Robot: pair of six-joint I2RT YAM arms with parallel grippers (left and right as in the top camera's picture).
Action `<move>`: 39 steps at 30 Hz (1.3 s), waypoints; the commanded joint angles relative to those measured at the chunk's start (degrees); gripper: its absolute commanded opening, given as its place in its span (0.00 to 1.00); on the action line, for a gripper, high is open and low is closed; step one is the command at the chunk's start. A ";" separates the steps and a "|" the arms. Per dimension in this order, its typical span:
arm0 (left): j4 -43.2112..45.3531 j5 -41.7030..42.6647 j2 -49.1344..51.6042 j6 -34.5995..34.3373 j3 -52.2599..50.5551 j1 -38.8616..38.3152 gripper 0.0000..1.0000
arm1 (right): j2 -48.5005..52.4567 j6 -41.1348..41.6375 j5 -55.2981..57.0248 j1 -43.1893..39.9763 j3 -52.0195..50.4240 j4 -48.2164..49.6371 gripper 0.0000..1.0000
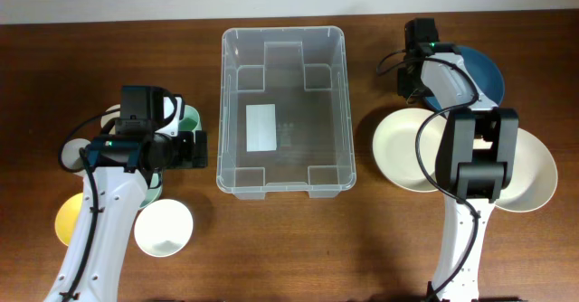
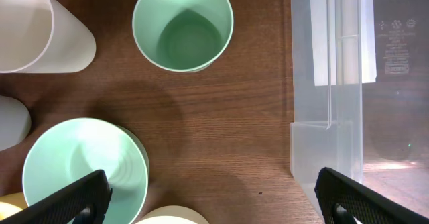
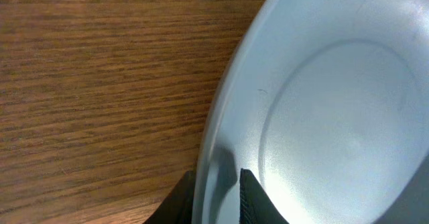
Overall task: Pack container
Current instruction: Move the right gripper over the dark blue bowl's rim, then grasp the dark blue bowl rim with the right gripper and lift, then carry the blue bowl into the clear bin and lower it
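**Container mid-desk; right end effector on a plate rim, left one released**

Container (image 1: 282,112): clear plastic bin, upright at the centre of the desk (image 1: 90,49), between the two arms. Long axis runs front to back. White label (image 1: 261,127) on its base.

Left end effector (image 2: 213,178): released, fingers spread wide, holding nothing. It hovers over bare wood just left of the container's wall. The left wrist view shows a mint cup (image 2: 182,26) standing upright and a mint bowl (image 2: 84,170) beside one finger. A cream cup (image 2: 40,26) sits in the top-left corner. Overhead, a yellow bowl (image 1: 72,219) and a white bowl (image 1: 165,227) lie by the left arm, apart from the container.

Right end effector (image 3: 218,184): clenched on the rim of the blue plate (image 3: 335,103), one finger outside the rim and one inside. Wood shows right beside the rim. Overhead, its head sits behind the left cream plate (image 1: 403,153), at the blue plate's left edge, both right of the container. Neither cream plate is gripped. The blue plate (image 1: 484,71) lies farther back, partly under the arm.
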 commanded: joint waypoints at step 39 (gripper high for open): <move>0.13 0.79 0.15 -0.59 0.94 0.00 0.99 | -10.38 -28.65 -11.02 20.06 42.93 -23.91 0.04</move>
